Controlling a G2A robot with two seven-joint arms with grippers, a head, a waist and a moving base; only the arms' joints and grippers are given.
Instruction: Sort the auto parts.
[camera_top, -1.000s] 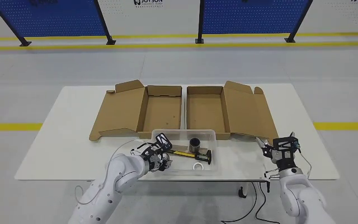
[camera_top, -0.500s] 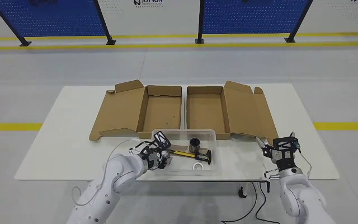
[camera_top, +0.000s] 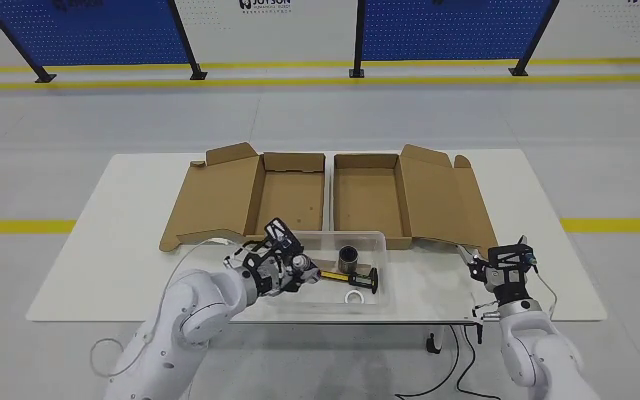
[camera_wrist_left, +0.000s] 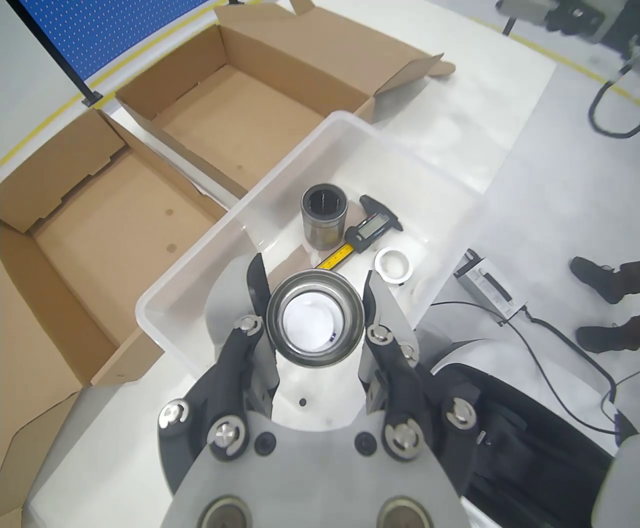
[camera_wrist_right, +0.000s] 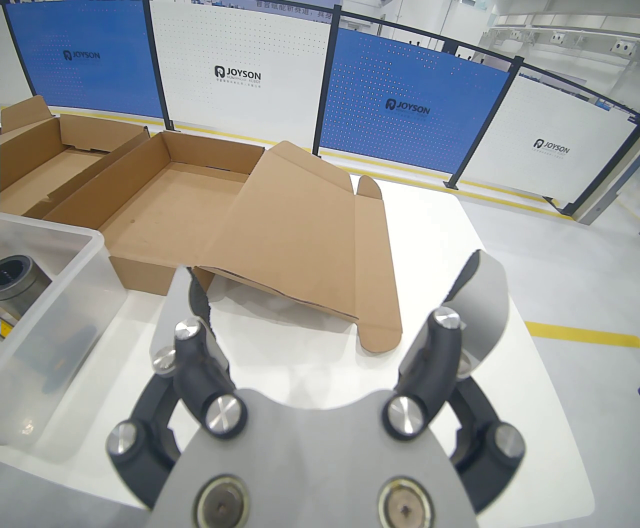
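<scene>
Left tool (camera_wrist_left: 315, 292) clenched on the outer wall of a steel ring (camera_wrist_left: 314, 356), lower centre of frame over the clear bin (camera_wrist_left: 220, 225); likely heavy, rigid, slick, best gripped across its sides; right tool (camera_wrist_right: 332, 285) released.

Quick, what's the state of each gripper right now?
Left gripper: shut on the metal ring.
Right gripper: open, holding nothing.
</scene>
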